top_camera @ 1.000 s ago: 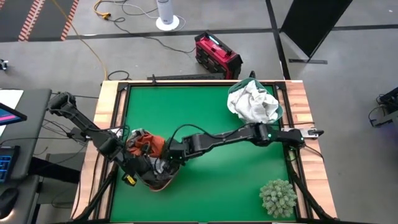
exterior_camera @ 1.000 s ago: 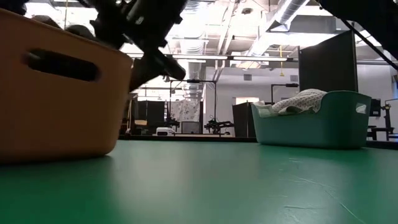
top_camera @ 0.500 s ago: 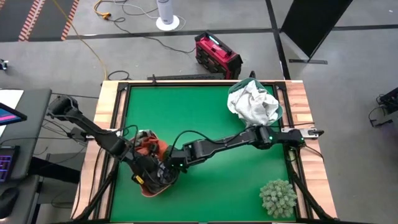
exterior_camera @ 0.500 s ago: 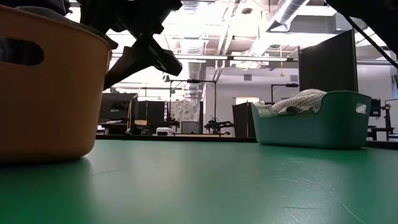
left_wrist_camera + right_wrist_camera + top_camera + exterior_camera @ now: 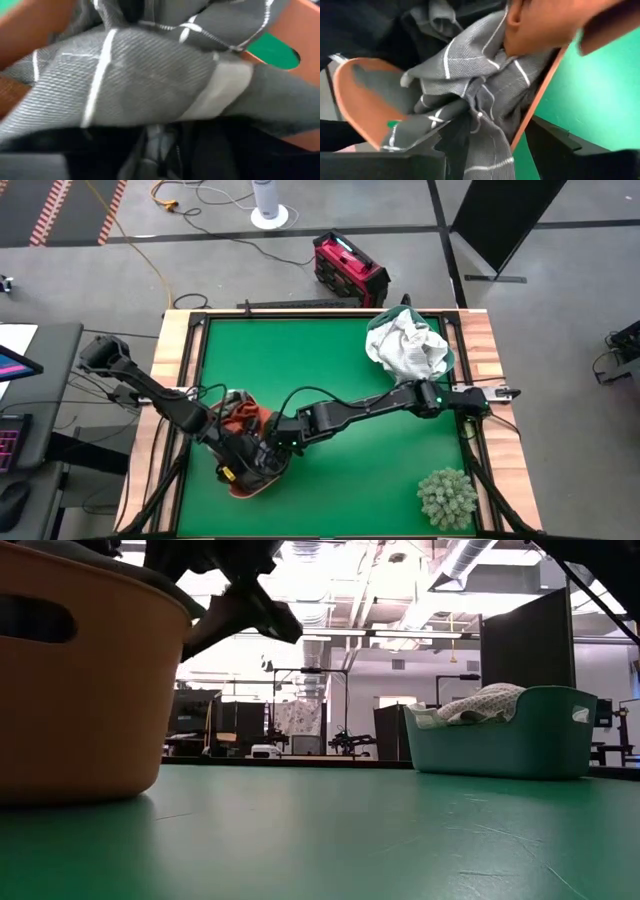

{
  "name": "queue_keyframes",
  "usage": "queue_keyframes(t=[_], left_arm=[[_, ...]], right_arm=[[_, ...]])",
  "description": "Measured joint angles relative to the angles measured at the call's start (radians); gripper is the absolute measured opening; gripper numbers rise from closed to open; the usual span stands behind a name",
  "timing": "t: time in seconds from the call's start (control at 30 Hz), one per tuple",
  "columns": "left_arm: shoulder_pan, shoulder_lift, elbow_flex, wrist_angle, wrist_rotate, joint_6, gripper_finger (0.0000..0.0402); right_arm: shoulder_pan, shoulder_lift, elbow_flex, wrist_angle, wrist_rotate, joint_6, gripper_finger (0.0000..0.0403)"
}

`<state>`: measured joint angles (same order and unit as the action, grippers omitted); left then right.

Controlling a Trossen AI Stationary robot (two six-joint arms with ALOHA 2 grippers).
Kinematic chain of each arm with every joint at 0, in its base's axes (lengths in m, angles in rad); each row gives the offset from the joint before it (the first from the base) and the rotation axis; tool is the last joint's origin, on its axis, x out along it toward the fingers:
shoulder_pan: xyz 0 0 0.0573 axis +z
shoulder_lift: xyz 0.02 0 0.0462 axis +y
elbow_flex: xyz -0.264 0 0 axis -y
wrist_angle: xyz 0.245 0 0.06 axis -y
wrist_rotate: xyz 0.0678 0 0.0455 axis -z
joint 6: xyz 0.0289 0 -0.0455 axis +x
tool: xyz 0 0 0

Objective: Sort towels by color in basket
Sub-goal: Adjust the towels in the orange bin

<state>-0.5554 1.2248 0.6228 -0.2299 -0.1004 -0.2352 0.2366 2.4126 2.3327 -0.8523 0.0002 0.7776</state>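
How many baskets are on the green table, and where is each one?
2. An orange basket stands near the left front edge, where both arms meet. A teal basket, heaped with white towels, stands at the right rear corner. None appears hidden.

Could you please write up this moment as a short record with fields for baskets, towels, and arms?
orange basket: table's front left, both grippers at it
grey checked towel: in the orange basket
teal basket: back right, holds white towels
left gripper: over the orange basket
right gripper: at the orange basket's rim
plant ball: front right corner
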Motion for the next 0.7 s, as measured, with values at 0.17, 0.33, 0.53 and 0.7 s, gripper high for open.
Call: queue_keyframes(t=[0.17, 0.33, 0.53, 0.7], left_arm=[[0.025, 0.007, 0.006, 0.006, -0.040, -0.018, 0.0297], [0.035, -0.051, 0.042, -0.074, 0.088, -0.125, 0.0303], [0.029, -0.140, 0.100, -0.220, 0.070, -0.085, 0.0304], [0.032, -0.196, 0.165, -0.301, 0.068, -0.068, 0.0304]], right_arm=[[-0.004, -0.002, 0.000, -0.012, 0.011, 0.005, 0.0212], [-0.005, -0.002, 0.000, -0.016, 0.010, 0.012, 0.0212], [-0.005, -0.008, 0.000, -0.026, 0.014, 0.015, 0.0212], [-0.004, -0.023, 0.001, -0.040, 0.021, 0.019, 0.0212]])
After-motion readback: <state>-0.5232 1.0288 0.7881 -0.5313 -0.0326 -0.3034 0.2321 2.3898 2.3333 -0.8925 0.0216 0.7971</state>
